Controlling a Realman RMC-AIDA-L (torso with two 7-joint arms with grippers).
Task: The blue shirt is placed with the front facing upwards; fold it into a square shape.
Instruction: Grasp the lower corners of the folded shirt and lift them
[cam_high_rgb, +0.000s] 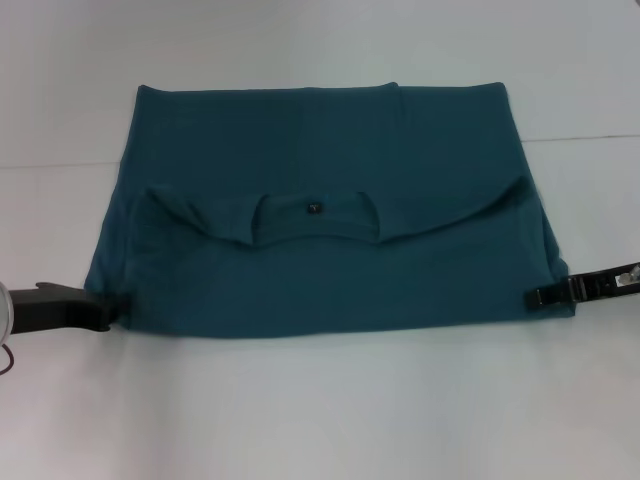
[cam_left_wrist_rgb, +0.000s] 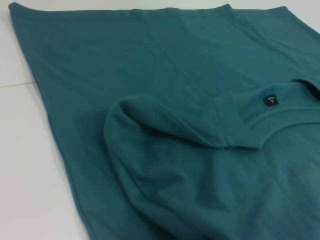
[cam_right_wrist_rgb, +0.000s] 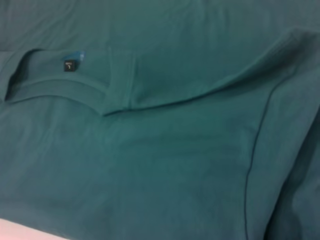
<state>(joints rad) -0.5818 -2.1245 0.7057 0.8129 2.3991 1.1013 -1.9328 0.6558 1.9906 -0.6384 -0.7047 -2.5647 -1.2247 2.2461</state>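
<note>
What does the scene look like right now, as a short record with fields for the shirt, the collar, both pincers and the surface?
shirt: blue shirt lying flat, folded once so the collar end lies over the middle, near edge doubled
collar: round collar facing up with small black label; tiny white lettering visible
left pincer: left pincer at the near left corner of the shirt
right pincer: right pincer at the near right corner
surface: white table

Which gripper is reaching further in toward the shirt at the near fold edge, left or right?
Right gripper: its tip overlaps the blue shirt at the near right corner. The left gripper has closed on the near left corner of the cloth.
</note>
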